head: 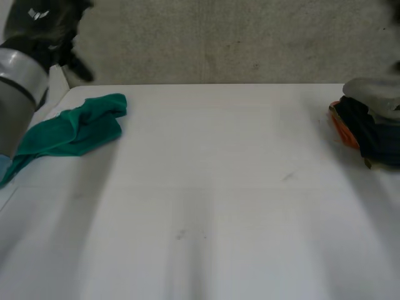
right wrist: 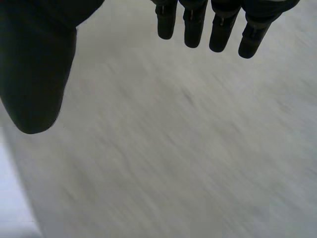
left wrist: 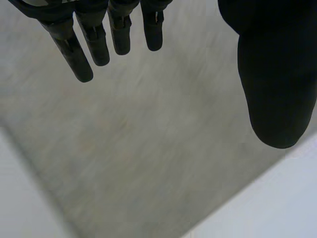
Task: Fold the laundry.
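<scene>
Left robot hand point(left wrist: 94, 44), right robot hand point(right wrist: 34, 74) released, empty. Risk: green cloth point(head: 75, 128) at counter point(head: 219, 187) edge slides off if nudged

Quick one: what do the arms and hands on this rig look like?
Left arm: grey cylindrical joint with a dark band. Left hand: matte black, slim round-tipped fingers, thick blunt thumb. Right hand: same black build.
</scene>
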{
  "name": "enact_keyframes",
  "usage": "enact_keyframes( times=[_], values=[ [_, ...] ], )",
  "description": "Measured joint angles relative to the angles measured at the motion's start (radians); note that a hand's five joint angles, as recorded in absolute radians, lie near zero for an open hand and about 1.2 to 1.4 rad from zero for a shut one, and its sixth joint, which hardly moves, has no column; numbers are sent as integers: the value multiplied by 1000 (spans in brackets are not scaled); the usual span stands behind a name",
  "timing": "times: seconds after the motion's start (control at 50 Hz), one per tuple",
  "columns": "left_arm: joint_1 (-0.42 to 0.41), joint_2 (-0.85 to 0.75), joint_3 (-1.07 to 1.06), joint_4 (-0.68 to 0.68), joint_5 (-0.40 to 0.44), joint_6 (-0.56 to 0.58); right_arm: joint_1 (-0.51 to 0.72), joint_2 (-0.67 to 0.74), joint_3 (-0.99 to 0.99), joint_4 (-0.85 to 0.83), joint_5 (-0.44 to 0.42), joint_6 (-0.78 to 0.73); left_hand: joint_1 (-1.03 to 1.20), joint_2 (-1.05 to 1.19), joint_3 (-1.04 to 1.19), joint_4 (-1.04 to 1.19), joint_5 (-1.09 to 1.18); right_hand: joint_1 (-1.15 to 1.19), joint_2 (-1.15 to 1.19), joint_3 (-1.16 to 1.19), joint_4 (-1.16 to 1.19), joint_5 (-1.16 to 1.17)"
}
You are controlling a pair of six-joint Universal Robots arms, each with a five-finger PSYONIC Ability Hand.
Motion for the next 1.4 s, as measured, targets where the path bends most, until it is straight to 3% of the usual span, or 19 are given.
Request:
enact_keyframes(
  times=[0.1, 0.18, 0.22, 0.38, 0.5, 0.6, 0.62, 0.64, 0.7, 0.84, 0.96, 1.0, 1.02, 1.04, 1.06, 1.1, 1.26, 1.4],
  values=[
    [156, -146, -19, 50, 10, 226, 174, -17, 171, -35, -56, 12, 0, 0, 0, 0, 0, 0, -1, -3, 0, 0],
    [245, -268, -17, 92, 50, 344, 258, 10, 233, -11, -37, 0, 0, 0, 0, 0, 0, 0, -1, -3, 0, 0],
    [312, -393, 5, 133, 120, 421, 296, 49, 256, 32, -3, -25, 0, 1, 1, 0, 3, 0, -1, -3, 0, 0],
    [379, -627, 122, 227, 255, 470, 298, 111, 266, 151, 50, -116, 27, 37, 31, 13, 42, 0, -1, -3, 0, 0],
    [387, -757, 232, 265, 274, 464, 285, 117, 295, 210, 50, -146, 201, 202, 199, 161, 202, 0, -1, -3, 0, 0],
    [384, -806, 277, 270, 281, 456, 277, 115, 325, 219, 45, -149, 628, 584, 578, 549, 580, 0, -1, -3, 0, 0],
    [381, -811, 281, 271, 284, 452, 273, 115, 332, 219, 45, -150, 851, 811, 803, 762, 791, 0, -1, -3, 0, 0],
    [378, -813, 282, 274, 286, 448, 267, 114, 338, 219, 45, -150, 929, 884, 874, 850, 879, 0, -1, -3, 0, 0],
    [360, -792, 269, 301, 280, 434, 251, 111, 347, 218, 45, -149, 941, 967, 959, 936, 932, 0, -1, -3, 0, 0],
    [302, -613, 142, 421, 233, 337, 223, 100, 349, 215, 47, -140, 941, 967, 959, 937, 932, 0, -1, -3, 0, 0],
    [240, -393, 27, 496, 218, 113, 211, 98, 347, 214, 48, -136, 941, 967, 959, 937, 932, 0, -1, -3, 0, 0],
    [230, -351, 21, 503, 216, 11, 207, 99, 345, 215, 48, -135, 817, 841, 832, 829, 825, 0, -1, -3, 0, 0],
    [230, -350, 26, 500, 216, -23, 205, 100, 345, 215, 48, -135, 673, 710, 725, 701, 700, 0, -1, -3, 0, 0],
    [231, -353, 32, 497, 217, -39, 204, 100, 345, 215, 48, -135, 673, 710, 725, 701, 700, 0, -1, -3, 0, 0],
    [236, -366, 43, 486, 218, -60, 203, 101, 346, 216, 48, -135, 360, 435, 455, 426, 437, 0, -1, -3, 0, 0],
    [251, -403, 70, 455, 221, -79, 201, 102, 347, 216, 48, -135, 140, 197, 207, 168, 198, 0, -1, -3, 0, 0],
    [341, -591, 184, 313, 239, -44, 192, 106, 347, 216, 45, -136, 131, 121, 120, 81, 112, 0, -1, -3, 0, 0],
    [364, -709, 246, 283, 298, -10, 186, 111, 343, 215, 45, -136, 134, 126, 123, 87, 130, 0, -1, -3, 0, -1]
  ],
)
